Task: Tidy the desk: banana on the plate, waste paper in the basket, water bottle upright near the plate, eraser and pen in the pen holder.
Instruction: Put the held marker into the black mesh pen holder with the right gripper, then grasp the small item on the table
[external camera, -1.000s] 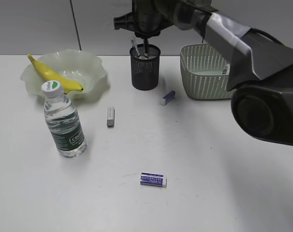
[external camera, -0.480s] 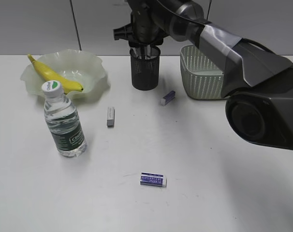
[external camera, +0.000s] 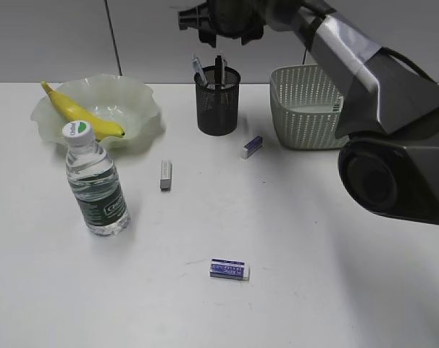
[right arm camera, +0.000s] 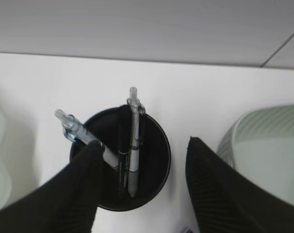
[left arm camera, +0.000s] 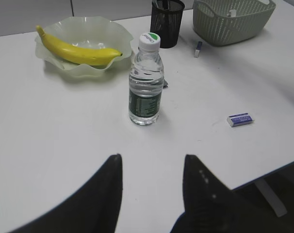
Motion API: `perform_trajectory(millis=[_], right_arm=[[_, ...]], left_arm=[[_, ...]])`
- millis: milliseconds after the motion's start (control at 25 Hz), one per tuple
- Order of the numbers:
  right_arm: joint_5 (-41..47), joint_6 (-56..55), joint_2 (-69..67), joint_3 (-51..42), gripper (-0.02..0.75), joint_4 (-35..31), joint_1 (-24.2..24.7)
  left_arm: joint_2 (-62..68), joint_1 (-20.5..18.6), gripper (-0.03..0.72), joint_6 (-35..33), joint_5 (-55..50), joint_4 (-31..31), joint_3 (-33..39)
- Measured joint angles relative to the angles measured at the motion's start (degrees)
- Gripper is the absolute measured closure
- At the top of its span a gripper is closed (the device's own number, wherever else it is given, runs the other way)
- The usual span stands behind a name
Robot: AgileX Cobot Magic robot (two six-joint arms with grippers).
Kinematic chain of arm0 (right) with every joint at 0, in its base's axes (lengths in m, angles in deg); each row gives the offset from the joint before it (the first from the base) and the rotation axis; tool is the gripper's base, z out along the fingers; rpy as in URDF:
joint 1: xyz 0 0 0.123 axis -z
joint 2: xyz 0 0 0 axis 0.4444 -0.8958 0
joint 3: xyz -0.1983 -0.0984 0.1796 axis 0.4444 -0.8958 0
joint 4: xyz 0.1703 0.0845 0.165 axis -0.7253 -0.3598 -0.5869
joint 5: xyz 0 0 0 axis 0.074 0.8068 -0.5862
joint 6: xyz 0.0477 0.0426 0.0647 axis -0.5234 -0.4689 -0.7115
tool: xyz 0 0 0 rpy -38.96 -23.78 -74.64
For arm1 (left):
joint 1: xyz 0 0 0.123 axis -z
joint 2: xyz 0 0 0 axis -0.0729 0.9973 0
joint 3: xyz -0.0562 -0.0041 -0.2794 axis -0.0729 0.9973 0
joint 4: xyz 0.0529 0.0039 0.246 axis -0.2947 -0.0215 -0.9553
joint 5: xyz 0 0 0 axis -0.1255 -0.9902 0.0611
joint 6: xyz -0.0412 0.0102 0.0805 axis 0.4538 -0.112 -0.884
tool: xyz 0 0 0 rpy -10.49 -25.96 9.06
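The pens (right arm camera: 132,141) stand in the black mesh pen holder (external camera: 218,101) near the counter's far edge, long axes close to upright, tops leaning a little apart; from the right wrist view one clear-barrelled pen slants toward the left rim while a grey one and a dark one lie nearly parallel; the banana (external camera: 80,112) rests on the pale green wavy plate (external camera: 136,94) at the far left corner, its long axis running from the stem at far left down toward the counter's middle; the water bottle (external camera: 95,180) stands upright just in front of the plate, white cap with a green mark, dark label with writing too small to read; one eraser (external camera: 230,270) lies flat toward the near edge, long axis left to right, its blue-and-white sleeve printed but illegible; a grey eraser (external camera: 165,175) points toward the far edge, and a small blue one (external camera: 251,146) lies between pen holder and basket (external camera: 306,109); the right fingers (right arm camera: 142,189) hang released above the pen holder, whereas a second ago they reached down into its mouth, clenched; now they are higher and spread, grasping nothing; the left fingers (left arm camera: 152,182) stand parted over bare counter at the near edge, empty.
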Motion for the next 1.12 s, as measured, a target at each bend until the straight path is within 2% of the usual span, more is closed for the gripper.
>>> perform_trajectory(millis=[80, 280, 840, 960, 1120], right_arm=[[0.43, 4.53, 0.21, 2.81, 0.296, -1.00, 0.04], [1.02, 14.70, 3.68, 3.53, 0.295, -9.14, -0.23], [1.13, 21.72, 24.94, 3.55, 0.295, -10.17, -0.54], [1.13, 22.59, 30.54, -0.40, 0.295, -11.46, -0.54], [1.13, 22.99, 39.78, -12.96, 0.295, -11.40, -0.54]], left_arm=[[0.00, 0.00, 0.378, 0.00, 0.00, 0.00, 0.00], [0.00, 0.00, 0.378, 0.00, 0.00, 0.00, 0.00], [0.00, 0.00, 0.378, 0.00, 0.00, 0.00, 0.00], [0.00, 0.00, 0.378, 0.00, 0.00, 0.00, 0.00], [0.00, 0.00, 0.378, 0.00, 0.00, 0.00, 0.00]])
